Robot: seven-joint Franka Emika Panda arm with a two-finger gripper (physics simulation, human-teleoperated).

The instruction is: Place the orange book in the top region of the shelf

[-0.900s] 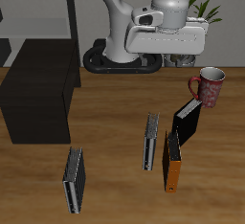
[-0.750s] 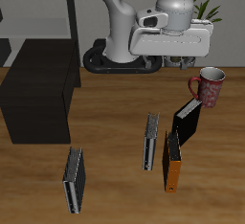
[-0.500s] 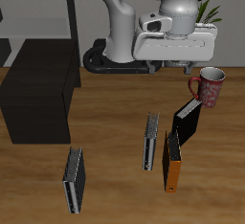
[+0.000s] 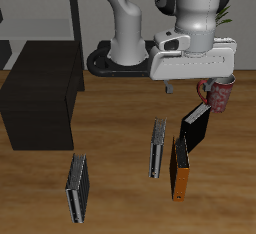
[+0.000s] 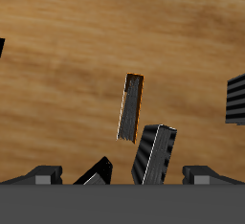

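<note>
The orange book (image 4: 180, 171) stands on edge on the wooden table near the front edge, beside the black book (image 4: 195, 128). In the wrist view the orange book (image 5: 130, 108) shows as a thin orange-edged slab. My gripper (image 4: 190, 85) hangs open and empty in the air, behind and above the black book, well short of the orange one. In the wrist view the fingertips (image 5: 43, 173) stand far apart. The shelf (image 4: 40, 93), a low dark boxy unit, sits across the table, far from the gripper.
A grey-striped book (image 4: 158, 146) stands just beside the orange one, and another (image 4: 78, 187) lies nearer the shelf by the front edge. A red mug (image 4: 217, 91) is right beside the gripper. A pale thin-framed rack (image 4: 70, 13) rises behind the shelf.
The arm has swung toward the mug and come lower and forward, so the gripper now hangs near the black book. The books have not moved.
</note>
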